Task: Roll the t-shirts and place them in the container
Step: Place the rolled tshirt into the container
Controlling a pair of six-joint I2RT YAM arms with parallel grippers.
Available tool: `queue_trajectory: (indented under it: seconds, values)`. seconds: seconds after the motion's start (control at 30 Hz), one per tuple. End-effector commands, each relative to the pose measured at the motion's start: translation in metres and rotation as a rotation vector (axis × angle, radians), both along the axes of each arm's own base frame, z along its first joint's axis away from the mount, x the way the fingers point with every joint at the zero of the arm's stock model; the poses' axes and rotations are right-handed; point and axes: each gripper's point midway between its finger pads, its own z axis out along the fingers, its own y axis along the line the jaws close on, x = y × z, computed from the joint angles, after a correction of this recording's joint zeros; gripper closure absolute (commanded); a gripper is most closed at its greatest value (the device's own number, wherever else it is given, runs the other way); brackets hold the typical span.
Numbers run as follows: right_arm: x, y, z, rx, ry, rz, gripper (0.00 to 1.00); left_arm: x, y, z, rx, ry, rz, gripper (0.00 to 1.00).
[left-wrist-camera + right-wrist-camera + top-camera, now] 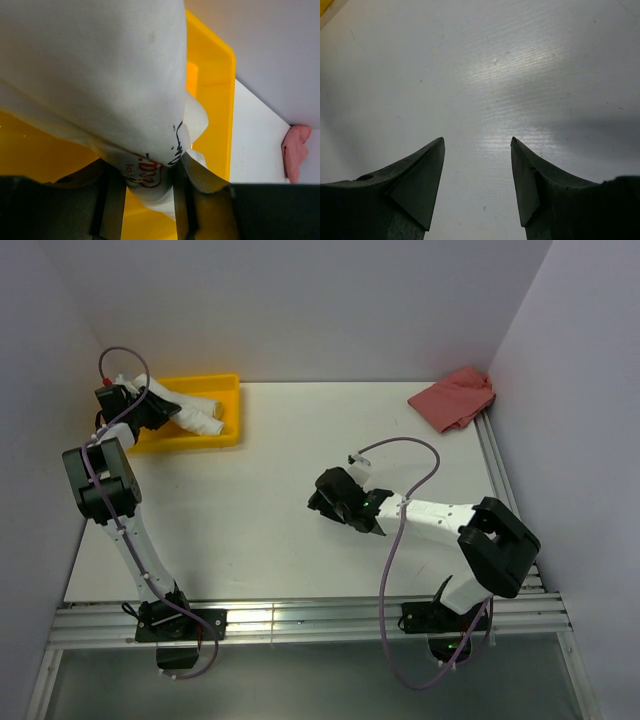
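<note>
Left claw (148,176): partly closed, pinching a white t-shirt (100,75) at its red print.
T-shirt position: over the yellow tub (220,100), at the far left corner of the table (280,470).
Right claw (477,150): partly open, holding nothing, just above the table.
Pink cloth (455,398): far right corner.

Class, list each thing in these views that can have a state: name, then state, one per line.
left gripper, shut on the printed t-shirt.
printed t-shirt, bunched, gripped over the yellow bin.
yellow bin, upright on the table.
right gripper, open, empty, above the table.
pink cloth, crumpled, far right corner.
</note>
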Motion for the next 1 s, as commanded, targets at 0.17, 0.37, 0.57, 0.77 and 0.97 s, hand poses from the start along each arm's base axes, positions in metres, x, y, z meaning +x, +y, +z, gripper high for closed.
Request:
queue_trajectory:
  seconds: [0.17,0.37,0.57,0.77,0.97]
  values:
    - [0.009,0.015,0.011,0.021,-0.028,0.022,0.37,0.006,0.019,0.001,-0.100,0.026,0.053,1.00]
    - [0.009,0.019,0.005,0.010,-0.013,0.037,0.37,0.003,0.027,-0.009,-0.130,0.077,0.098,1.00]
    - [0.010,0.021,0.003,0.002,-0.003,0.044,0.37,0.011,0.038,-0.023,-0.190,0.147,0.125,1.00]
    - [0.010,0.022,0.000,-0.002,0.003,0.050,0.37,0.023,0.040,-0.035,-0.242,0.185,0.120,1.00]
    - [0.008,0.019,-0.002,-0.007,0.009,0.050,0.37,0.035,0.038,-0.031,-0.284,0.184,0.092,1.00]
